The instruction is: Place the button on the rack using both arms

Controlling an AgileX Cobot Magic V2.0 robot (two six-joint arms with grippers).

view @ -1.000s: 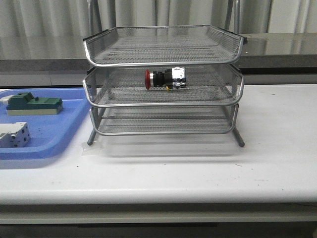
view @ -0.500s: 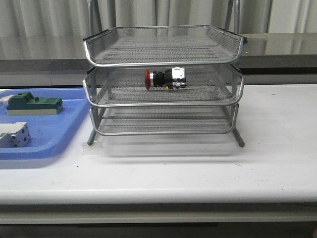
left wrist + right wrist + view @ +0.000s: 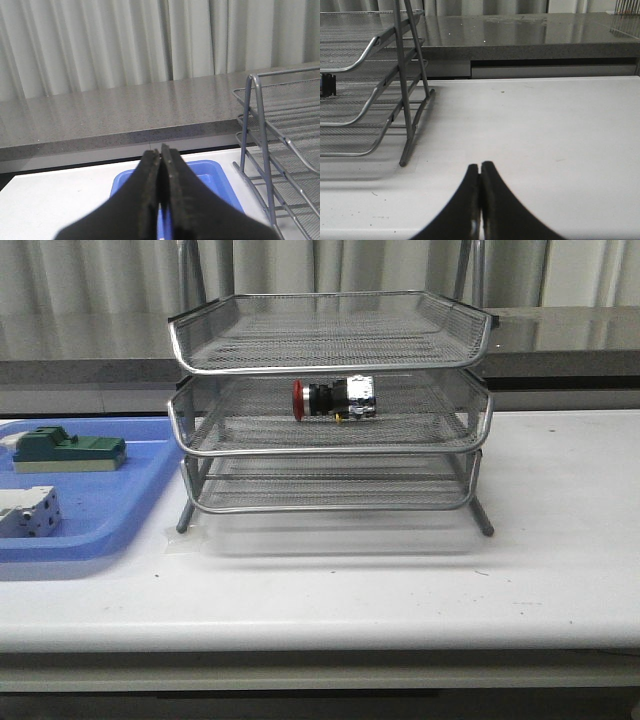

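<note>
A three-tier silver wire-mesh rack (image 3: 330,405) stands on a white table (image 3: 400,580), w/ grey curtains behind it. The button (image 3: 335,399) lies on its side on the rack's middle tier, roughly centred across the tier: red head toward the rack's left end, black body in the middle, silvery rear block toward the rack's right end. It rests on the mesh, nothing gripping it. No arm shows in the front view. Just left of the rack sits a flat blue tray (image 3: 110,515), holding a green block (image 3: 68,450) and, nearer the camera, a white-grey terminal block (image 3: 28,512). In the left wrist view the left gripper (image 3: 160,155) has its black fingers pressed together w/ nothing between them; it hangs short of the blue tray (image 3: 220,175), on the near side, off the rack's (image 3: 280,150) left end and well apart from the button, which isn't visible in that view. In the right wrist view the right gripper (image 3: 480,172) is likewise clenched on nothing, short of the table's near edge, facing the bare table right of the rack; only a small dark bit that may be the button shows inside the middle tier at the frame edge, too cut off to tell for sure. Both grippers sit outside the rack, back on its near side, one toward the left and one toward the right.
</note>
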